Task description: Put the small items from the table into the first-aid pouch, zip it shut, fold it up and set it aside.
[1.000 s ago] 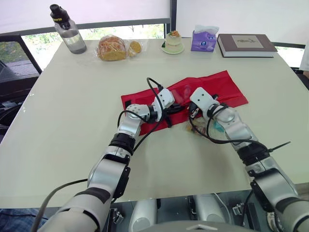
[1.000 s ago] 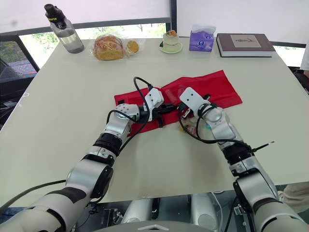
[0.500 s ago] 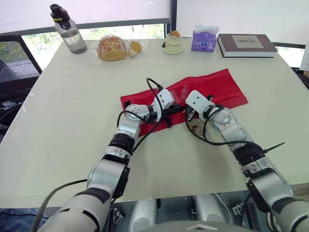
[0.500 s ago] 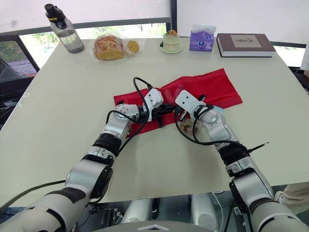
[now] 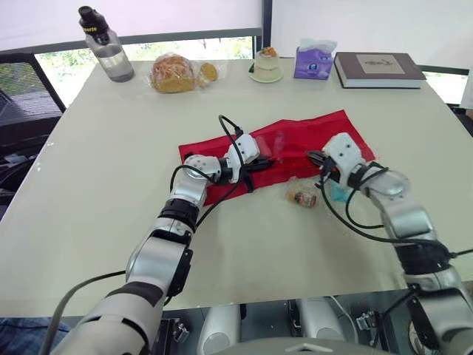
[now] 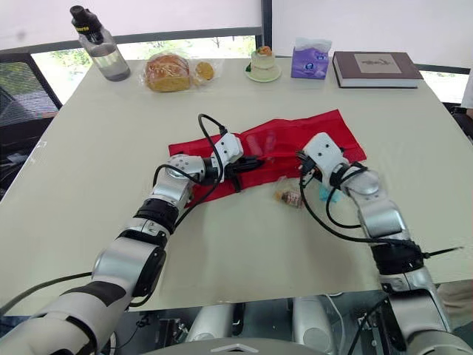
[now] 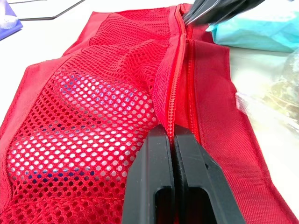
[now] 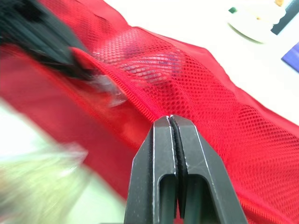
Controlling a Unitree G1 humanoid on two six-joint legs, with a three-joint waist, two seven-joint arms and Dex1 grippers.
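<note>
The red first-aid pouch (image 5: pixel 295 140) lies flat at the table's middle, mesh side up, with items inside the mesh. My left gripper (image 5: pixel 263 161) is shut on the fabric at the pouch's zipper line (image 7: pixel 180 70), near the pouch's middle. My right gripper (image 5: pixel 318 158) is shut on the same zipper line farther right, its tips (image 8: pixel 170 117) pressed together at the teeth. A clear-wrapped small packet (image 5: pixel 301 196) lies on the table just in front of the pouch. A teal packet (image 5: pixel 338 192) lies beside it, under my right wrist.
Along the far edge stand a water bottle (image 5: pixel 107 52), a bagged bread loaf (image 5: pixel 174 72), a small cake on a plate (image 5: pixel 265 65), a purple tissue pack (image 5: pixel 312 61) and a book (image 5: pixel 378 68). Black cables loop over both wrists.
My right gripper has slid to the right along the zipper line, away from the left gripper, uncovering the clear-wrapped packet. The left gripper keeps its hold.
</note>
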